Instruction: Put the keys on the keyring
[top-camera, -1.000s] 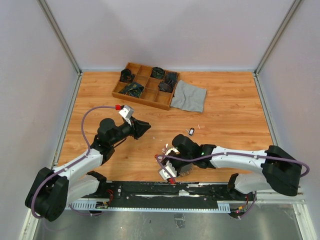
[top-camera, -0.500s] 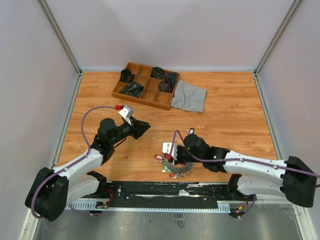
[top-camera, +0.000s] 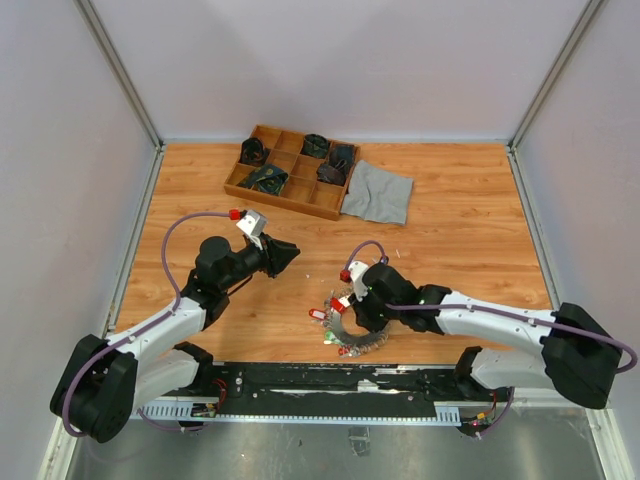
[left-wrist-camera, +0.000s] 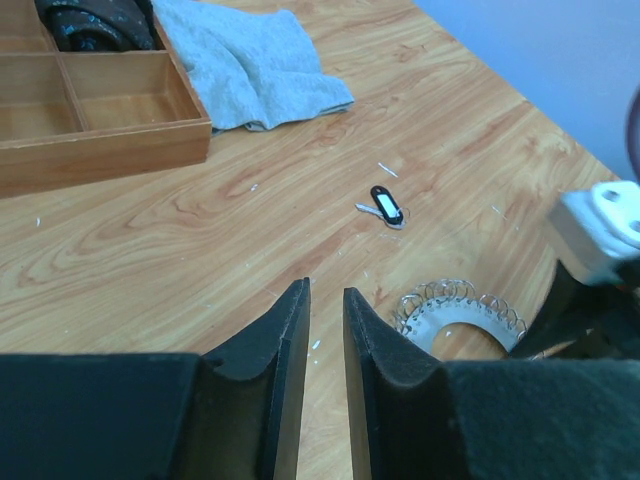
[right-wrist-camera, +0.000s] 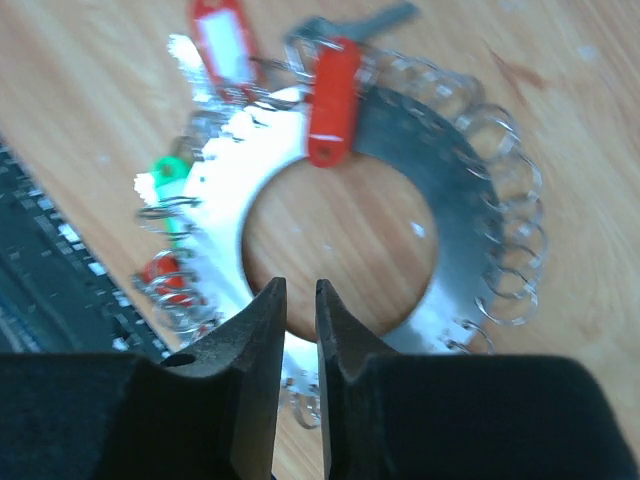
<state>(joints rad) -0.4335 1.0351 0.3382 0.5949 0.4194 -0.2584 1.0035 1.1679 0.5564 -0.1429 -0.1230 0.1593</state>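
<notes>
The keyring is a flat metal disc with a round hole and small wire loops along its rim. It lies near the table's front edge and shows in the left wrist view too. Keys with red tags and a green tag hang on it. A loose key with a black tag lies on the wood behind it. My right gripper hovers over the disc's hole, jaws a narrow gap apart with nothing between. My left gripper is off to the left, also narrowly open and holding nothing.
A wooden compartment tray with dark items stands at the back, and a grey cloth lies beside it on the right. White scraps dot the wood. The black base rail runs just in front of the keyring.
My right arm has swung and turned its wrist, so its camera is now on the far side of the keyring, whose tags show. The left arm has stayed still.
</notes>
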